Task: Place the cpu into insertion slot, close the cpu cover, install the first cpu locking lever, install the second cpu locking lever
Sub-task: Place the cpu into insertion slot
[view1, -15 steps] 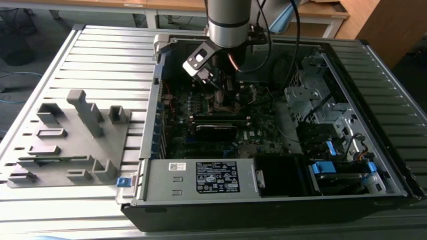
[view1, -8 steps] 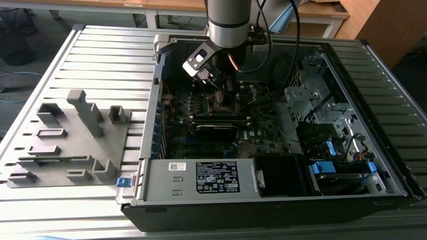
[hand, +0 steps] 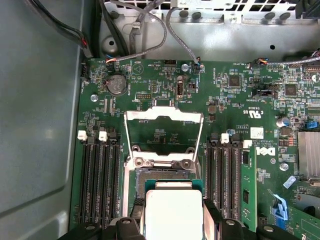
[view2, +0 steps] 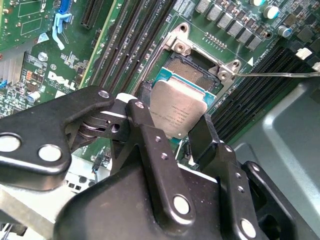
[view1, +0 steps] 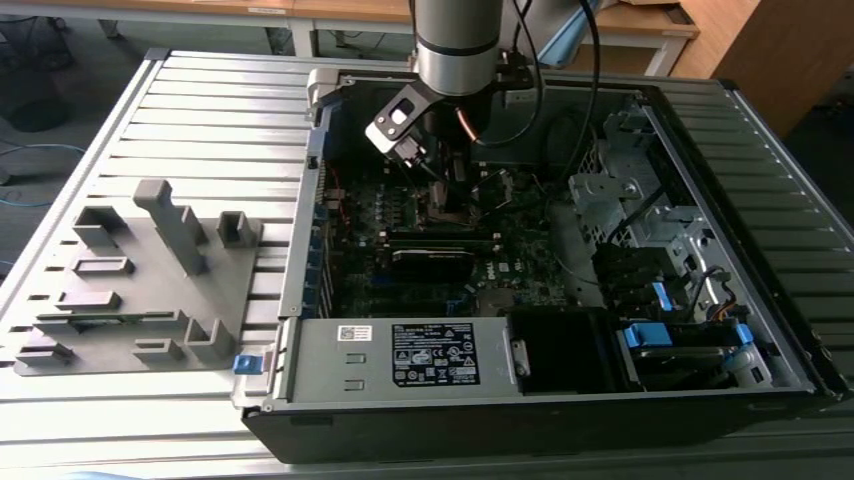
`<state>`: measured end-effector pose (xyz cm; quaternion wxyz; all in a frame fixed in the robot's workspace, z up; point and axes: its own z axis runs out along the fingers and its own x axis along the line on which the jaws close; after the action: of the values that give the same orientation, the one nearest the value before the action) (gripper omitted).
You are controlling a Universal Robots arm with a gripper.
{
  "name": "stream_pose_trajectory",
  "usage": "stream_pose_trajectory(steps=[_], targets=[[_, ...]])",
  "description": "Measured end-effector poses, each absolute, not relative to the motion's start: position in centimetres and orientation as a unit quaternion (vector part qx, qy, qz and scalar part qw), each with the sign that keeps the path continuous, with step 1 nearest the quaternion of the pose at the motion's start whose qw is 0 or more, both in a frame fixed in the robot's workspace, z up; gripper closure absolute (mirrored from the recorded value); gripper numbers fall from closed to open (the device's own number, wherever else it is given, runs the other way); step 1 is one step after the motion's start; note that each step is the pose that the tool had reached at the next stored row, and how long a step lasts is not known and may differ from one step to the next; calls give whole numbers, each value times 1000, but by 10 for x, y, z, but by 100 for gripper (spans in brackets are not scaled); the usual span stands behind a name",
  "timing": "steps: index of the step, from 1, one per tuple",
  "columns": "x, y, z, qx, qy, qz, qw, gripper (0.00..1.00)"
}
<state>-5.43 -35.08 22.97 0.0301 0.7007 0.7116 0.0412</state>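
The cpu (view2: 177,110), silvery top showing, is gripped by its edges between the black fingers (view2: 145,132) of the pincer (view2: 170,122). It hangs tilted over the near part of the insertion slot (view2: 192,67); whether they touch is unclear. In the first wrist view the cpu cover (hand: 163,115) lies swung open beyond the socket, with memory slots (hand: 100,180) on both sides. The computer case (view1: 534,400) rests on the slatted bench (view1: 200,110).
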Motion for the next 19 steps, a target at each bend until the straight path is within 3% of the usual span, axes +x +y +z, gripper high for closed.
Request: stream_pose_trajectory(steps=[19], targets=[[-50, -350, 223, 699, 714, 44, 20, 46]])
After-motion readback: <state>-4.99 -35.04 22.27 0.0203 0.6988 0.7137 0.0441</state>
